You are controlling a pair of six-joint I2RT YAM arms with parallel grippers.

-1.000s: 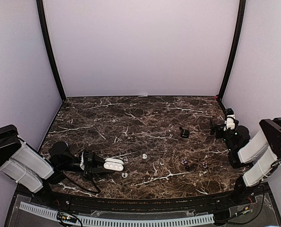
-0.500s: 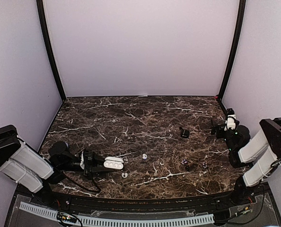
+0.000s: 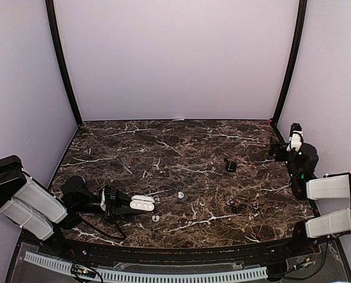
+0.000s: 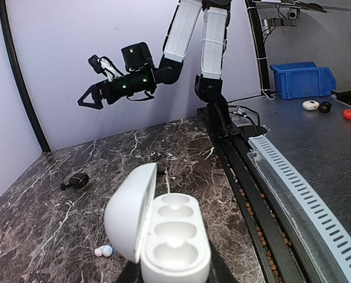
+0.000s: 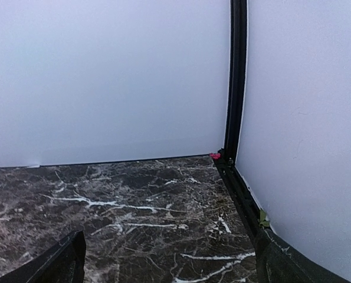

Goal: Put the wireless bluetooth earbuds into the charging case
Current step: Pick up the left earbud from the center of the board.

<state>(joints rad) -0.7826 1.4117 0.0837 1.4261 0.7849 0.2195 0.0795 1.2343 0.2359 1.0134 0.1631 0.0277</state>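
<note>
Lying low at the lower left of the top view, the left claw (image 3: 130,206) pinched the open white charging case (image 3: 143,204); a white earbud (image 3: 156,218) lay near it on the counter (image 3: 163,147), a purple pair (image 3: 231,203) further right. The right claw (image 3: 284,140) stood spread at the right edge. The left wrist view showed the case's sockets bare. The right wrist view showed the empty far corner beyond the spread fingers (image 5: 66,262).

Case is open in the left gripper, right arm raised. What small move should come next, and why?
Probably lower the right gripper toward a white earbud lying near the case. The left gripper holds the case open with empty wells, while the right jaws stand open, empty, near the far right corner.
</note>
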